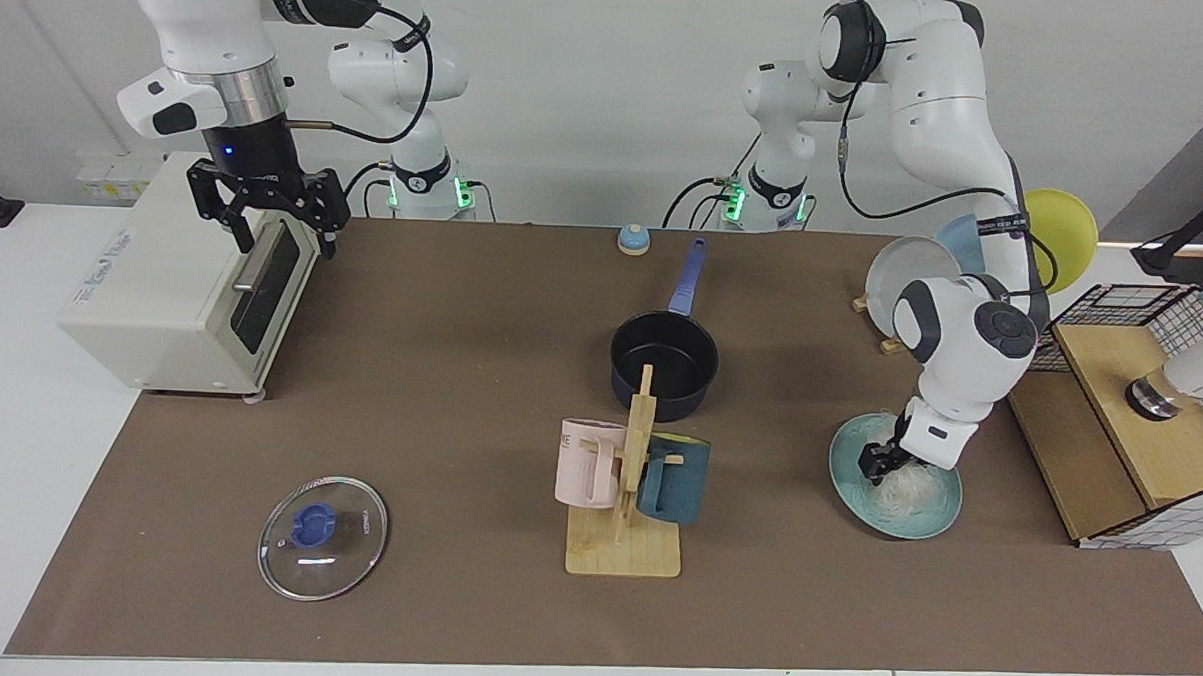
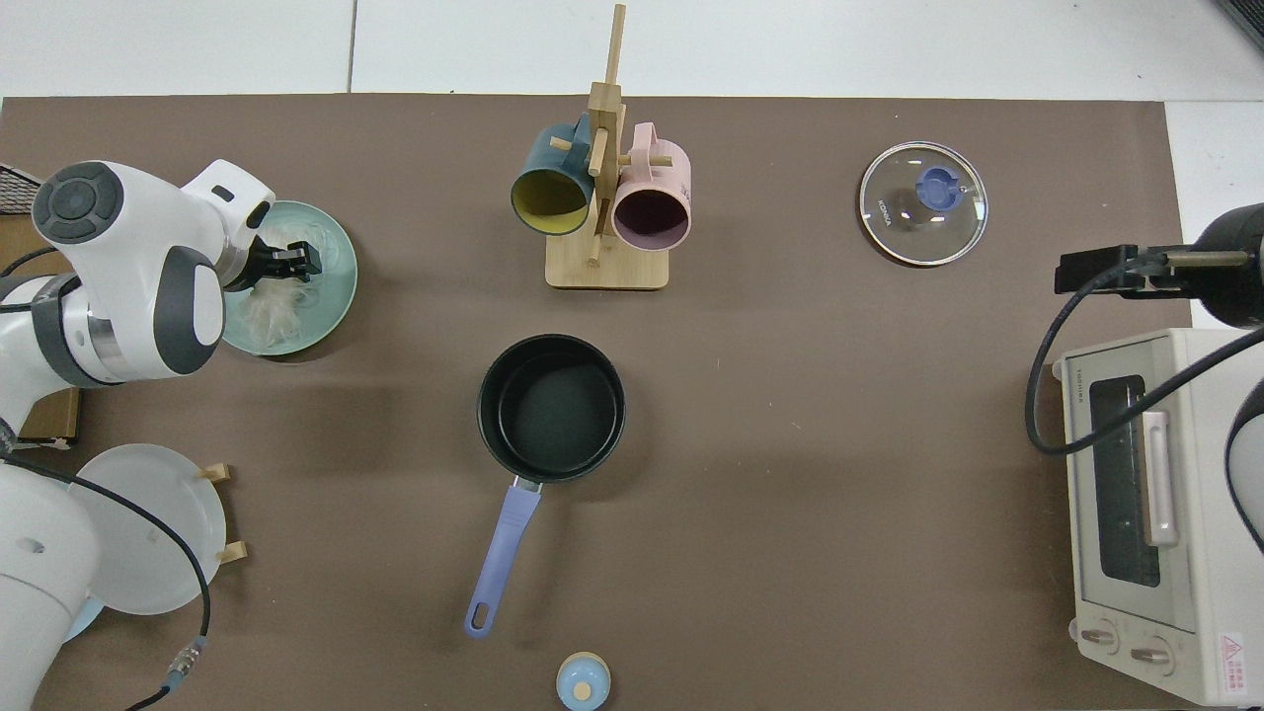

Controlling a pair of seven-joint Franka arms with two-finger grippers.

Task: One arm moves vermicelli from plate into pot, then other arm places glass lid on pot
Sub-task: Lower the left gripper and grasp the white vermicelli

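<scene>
On the light teal plate (image 1: 856, 495) at the right of the facing view, the vermicelli (image 1: 905, 484) lies in a loose white tangle, none of it yet in the pot (image 1: 664, 365). We see the left hand (image 1: 876, 465) down among the threads at the plate's left side, its dark fingers (image 2: 296, 260) half open and closing; whether any strands are caught between them we cannot tell.

We judge the noodles very light, soft and springy: a pinch through the thick middle of the nest should carry most of it, while a grip at the fringe may lift only a few threads and trail the rest over the rim. Stray strands could cling to the fingers on release.

The navy pot stands open at mid-bench, its blue-violet handle (image 1: 688, 277) pointing toward the far edge, just behind a wooden mug stand (image 1: 628, 499) holding a pink and a teal mug. The glass lid (image 1: 322, 536) rests flat on the brown mat near the left front, well apart from the pot.

The right hand (image 1: 269, 210) waits, fingers spread, above the toaster oven (image 1: 178, 278) at far left.
</scene>
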